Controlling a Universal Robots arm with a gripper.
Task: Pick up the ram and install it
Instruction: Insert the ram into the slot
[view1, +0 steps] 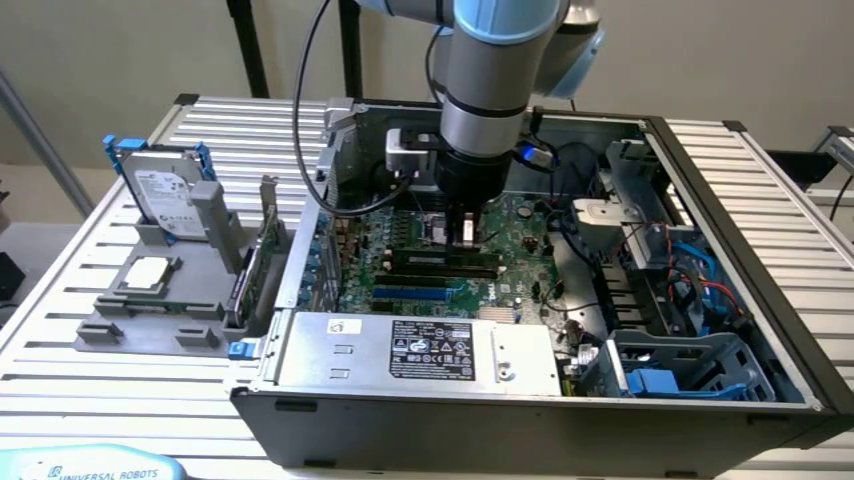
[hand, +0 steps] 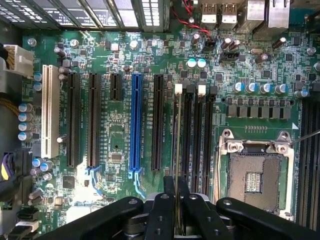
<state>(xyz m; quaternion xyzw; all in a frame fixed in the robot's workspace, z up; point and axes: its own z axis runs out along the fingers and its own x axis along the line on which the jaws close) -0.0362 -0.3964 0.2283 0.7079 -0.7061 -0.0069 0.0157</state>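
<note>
I've got the tool (hand: 177, 202) down inside the open PC case (view1: 747, 330), over the motherboard (hand: 125, 130). In the wrist view its fingers (hand: 161, 215) are closed in tight on the ram (hand: 177, 145), which I see edge-on as a thin strip running from between the fingers out along the leftmost-looking memory slot (hand: 189, 130) with the white latches. I can't tell whether the ram edge is already touching the slot or just above it. Blue expansion slot (hand: 135, 125) and the black ones sit beside it; the empty CPU socket (hand: 255, 175) is on the other side of the memory slots.

In the exterior view the arm (view1: 487, 90) comes straight down into the case, tool tip near the board centre. Power supply (view1: 414, 350) is at the near edge of the case. On the tabletop (view1: 54, 290) at the exterior view's left there's a grey fixture (view1: 147, 320) with a hard drive (view1: 167, 195) standing upright and a CPU (view1: 144, 272) lying flat.
</note>
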